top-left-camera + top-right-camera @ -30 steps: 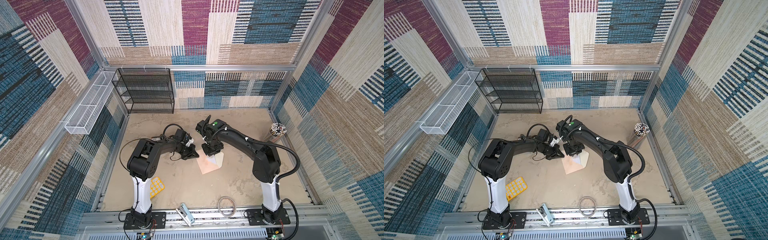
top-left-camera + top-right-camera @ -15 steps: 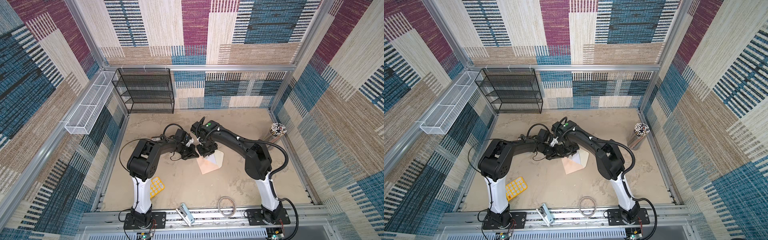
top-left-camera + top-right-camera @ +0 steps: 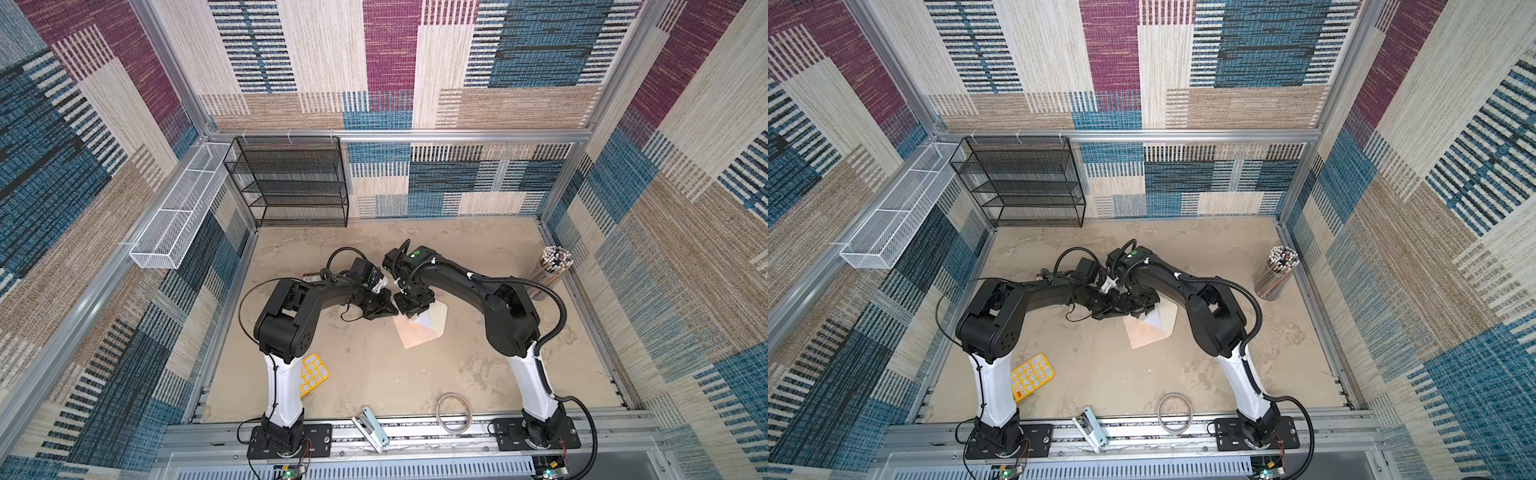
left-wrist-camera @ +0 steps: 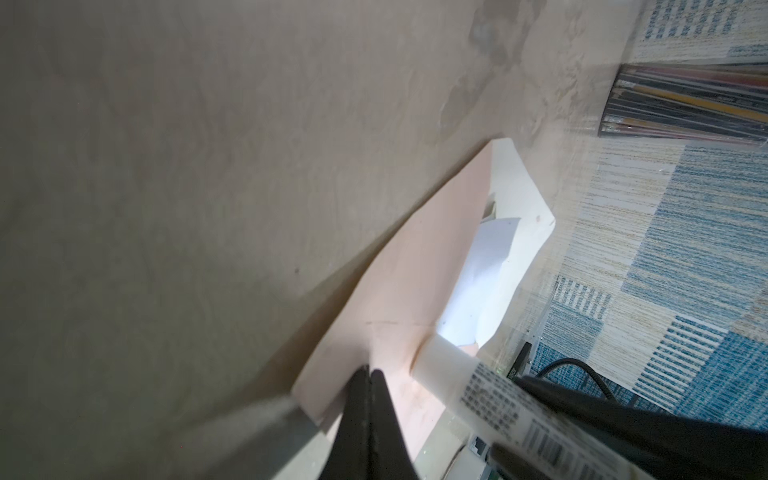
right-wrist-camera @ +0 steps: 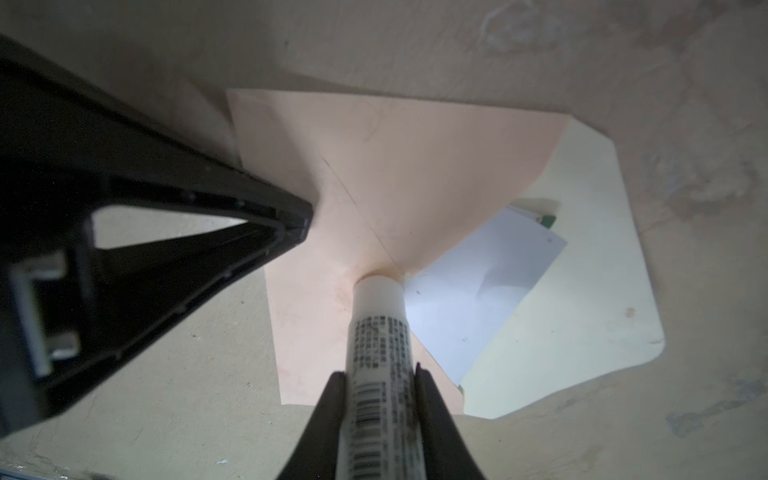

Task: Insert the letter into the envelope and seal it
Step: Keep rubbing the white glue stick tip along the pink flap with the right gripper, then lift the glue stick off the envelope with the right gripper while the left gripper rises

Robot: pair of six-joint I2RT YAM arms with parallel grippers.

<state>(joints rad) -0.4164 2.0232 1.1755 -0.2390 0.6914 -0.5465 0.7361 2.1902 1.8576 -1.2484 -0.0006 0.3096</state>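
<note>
The pale pink envelope (image 3: 415,334) (image 3: 1144,332) lies mid-table with its cream flap (image 5: 582,311) folded open. The white letter (image 5: 478,282) (image 4: 486,257) sticks partly out of the pocket. My right gripper (image 5: 380,374) (image 3: 412,311) is shut on a white glue stick (image 5: 379,320) (image 4: 478,384). The stick's tip touches the envelope's pink edge (image 5: 415,174) at the pocket mouth. My left gripper (image 4: 370,374) (image 3: 390,309) is shut, with its tips resting on the envelope's near corner area (image 4: 399,291). Nothing shows between its fingers.
A yellow calculator (image 3: 313,374) lies by the left arm's base. A cup of pencils (image 3: 550,270) stands at the right wall. At the back left are a black wire shelf (image 3: 291,183) and a white wire basket (image 3: 174,220). A wire ring (image 3: 453,413) and a stapler (image 3: 372,428) lie at the front edge.
My right gripper has shifted a little to the left with the glue stick, closer to the left gripper. The left arm and the envelope have stayed put.
</note>
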